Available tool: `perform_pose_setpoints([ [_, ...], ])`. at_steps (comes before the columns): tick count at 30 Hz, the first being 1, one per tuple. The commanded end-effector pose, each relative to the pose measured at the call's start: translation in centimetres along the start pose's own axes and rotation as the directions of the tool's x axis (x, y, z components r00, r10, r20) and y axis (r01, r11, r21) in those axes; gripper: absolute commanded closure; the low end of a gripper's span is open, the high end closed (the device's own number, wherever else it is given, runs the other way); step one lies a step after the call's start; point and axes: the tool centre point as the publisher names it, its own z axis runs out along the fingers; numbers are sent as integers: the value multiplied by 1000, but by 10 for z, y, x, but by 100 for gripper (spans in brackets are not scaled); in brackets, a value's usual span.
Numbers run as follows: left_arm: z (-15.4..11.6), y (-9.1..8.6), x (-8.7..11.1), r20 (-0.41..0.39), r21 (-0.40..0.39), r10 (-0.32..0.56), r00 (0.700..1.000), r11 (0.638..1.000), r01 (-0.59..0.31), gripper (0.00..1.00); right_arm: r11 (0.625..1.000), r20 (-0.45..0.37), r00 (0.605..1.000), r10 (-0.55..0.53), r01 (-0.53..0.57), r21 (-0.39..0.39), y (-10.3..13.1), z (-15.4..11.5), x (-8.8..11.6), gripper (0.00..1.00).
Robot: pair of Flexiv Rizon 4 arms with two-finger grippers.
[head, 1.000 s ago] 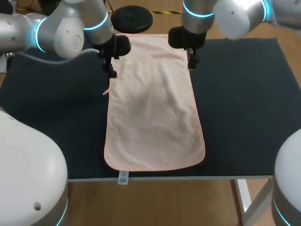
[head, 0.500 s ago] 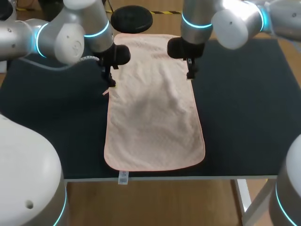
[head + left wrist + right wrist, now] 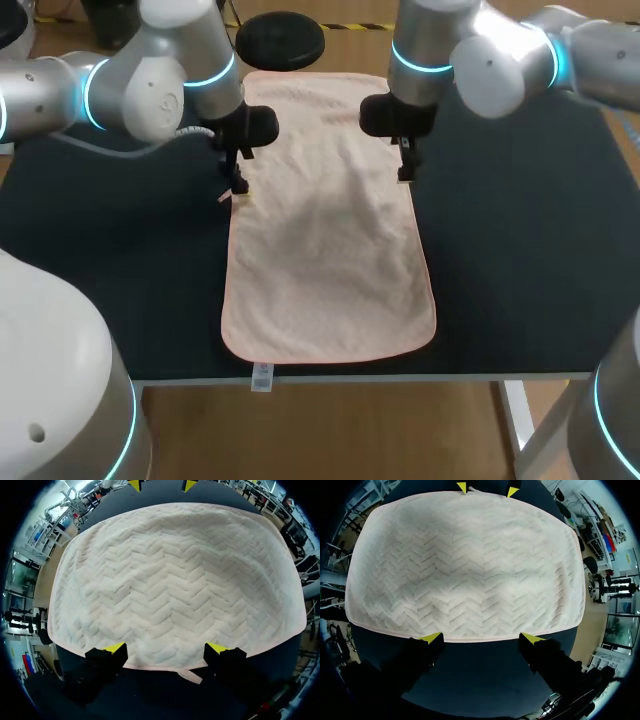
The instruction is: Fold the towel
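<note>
The towel (image 3: 325,220) looks like soft, light terry with a zigzag weave. It's totally limp, so it'll sag and drape from wherever it gets pinched, and it won't hold any shape on its own. It's not slippery and nothing about it can break. The hemmed border is probably the best place to grab, since it's a bit firmer than the middle. Taking only one layer at the rim should stop it bunching.

It lies flat on the dark tabletop (image 3: 520,230), right between the two arms. Its long axis runs crosswise to the line joining them, from the robot's side out to the far side. The left end effector (image 3: 240,190) sits at one long edge, fingers spread wide with nothing in them. In its wrist view the yellow tips straddle the hem, with a little hanging loop (image 3: 189,675) between them. The right end effector (image 3: 404,172) is at the opposite long edge, also open and empty, with the hem just ahead of its tips. Both are closer to the towel's far end than to the near one, where a tag (image 3: 262,377) hangs off the tabletop's edge.
</note>
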Motion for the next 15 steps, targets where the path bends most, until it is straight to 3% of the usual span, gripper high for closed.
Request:
perform_pose_setpoints([
  [1, 8, 3, -3, 0, -3, -2, 1000, 1000, 2, 0, 1000, -9, 1000, -7, 7, 2, 2, 8, -5, 0],
  [15, 23, 2, -10, -8, -11, -7, 1000, 1000, 7, 0, 1000, -23, 1000, -5, 5, -10, 2, 30, -18, 0],
])
